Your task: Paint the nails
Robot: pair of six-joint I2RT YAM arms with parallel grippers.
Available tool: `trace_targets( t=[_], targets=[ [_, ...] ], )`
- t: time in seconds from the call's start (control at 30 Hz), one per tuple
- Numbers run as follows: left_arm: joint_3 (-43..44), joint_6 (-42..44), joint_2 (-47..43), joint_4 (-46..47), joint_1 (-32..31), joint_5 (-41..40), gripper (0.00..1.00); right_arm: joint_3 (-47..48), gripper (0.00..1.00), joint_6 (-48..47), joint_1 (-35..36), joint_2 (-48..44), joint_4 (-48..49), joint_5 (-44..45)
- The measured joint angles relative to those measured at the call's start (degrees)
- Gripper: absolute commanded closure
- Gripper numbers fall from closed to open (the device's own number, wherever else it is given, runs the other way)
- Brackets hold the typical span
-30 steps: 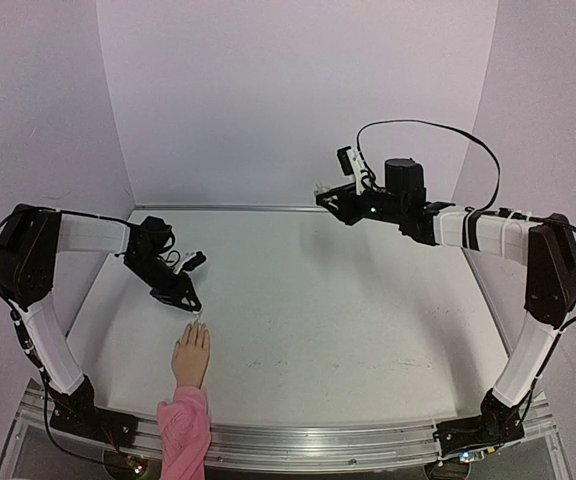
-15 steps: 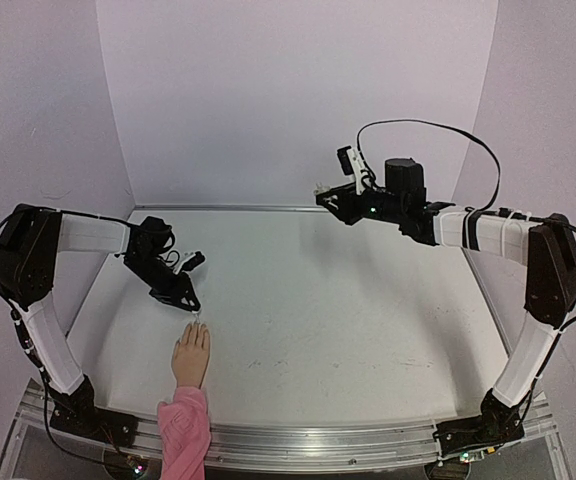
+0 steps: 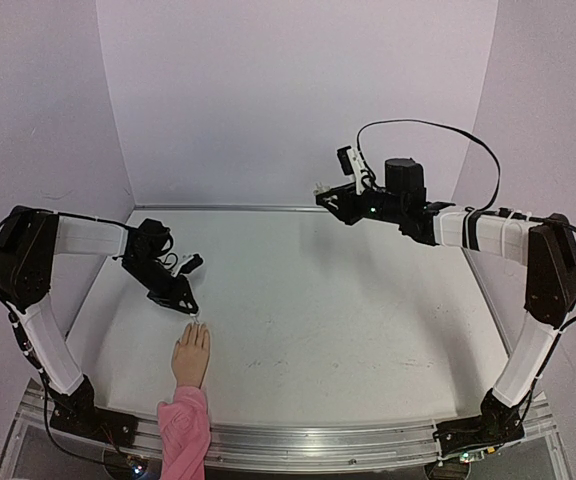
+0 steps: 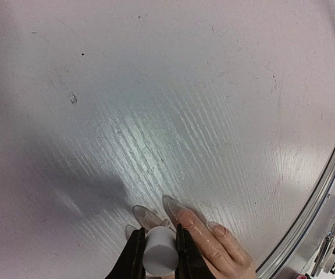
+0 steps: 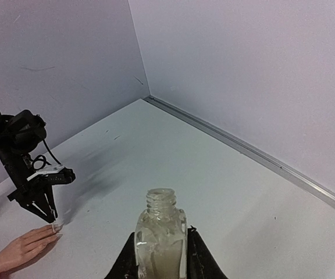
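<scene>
**Op:** Top view, where am I?
**Eng:** Your left gripper (image 3: 190,306) is at 8 o'clock on the table (image 3: 368,320), tip just over the fingertips of the mannequin hand (image 3: 191,357). The hand lies at 7 o'clock, pink sleeve (image 3: 183,425) at the near edge. The nails (image 3: 198,327) are at its 12 o'clock end, too small to read here. Your right gripper (image 3: 324,194) is raised at 1 o'clock, well apart.

**Op:** Left wrist?
**Eng:** Jaws are clamped on a white cap (image 4: 158,258). The brush is hidden under it, so I can't tell whether the bristles touch. The nails are long and translucent, fanning from 11 to 2 o'clock of the cap, the nearest just beside your fingers.

**Op:** Right wrist?
**Eng:** Jaws are clamped on the open glass bottle (image 5: 160,232), which is upright. The hand shows low at 8 o'clock in that view.

**Op:** How do I run the stroke?
**Eng:** My read is you're on the painting pass.
- Come down slowly and keep the pressure light, because the hand looks loose and may slide.
- Stroke along each nail's axis, base to tip.
- Finish one nail before you shift sideways.
- Hold the bottle level so you can re-dip.
</scene>
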Motion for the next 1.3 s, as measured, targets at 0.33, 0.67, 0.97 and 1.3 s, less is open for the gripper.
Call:
trace_targets(
  t=[0.33,0.67,0.97,1.3],
  targets=[
    [-0.1,0.0,0.0,0.6,0.5,-0.5,1.0,0.0,1.0,0.3,0.0,0.0,0.0,0.0],
    [0.7,0.3,1.7,1.4,0.8,-0.5,1.0,0.0,1.0,0.7,0.0,0.0,0.0,0.0],
    [0.8,0.6,2.3,1.6,1.4,-0.7,1.0,0.0,1.0,0.8,0.0,0.0,0.0,0.1],
    [3.5,1.0,2.9,2.1,1.8,-1.4,1.0,0.0,1.0,0.8,0.0,0.0,0.0,0.1]
  ],
)
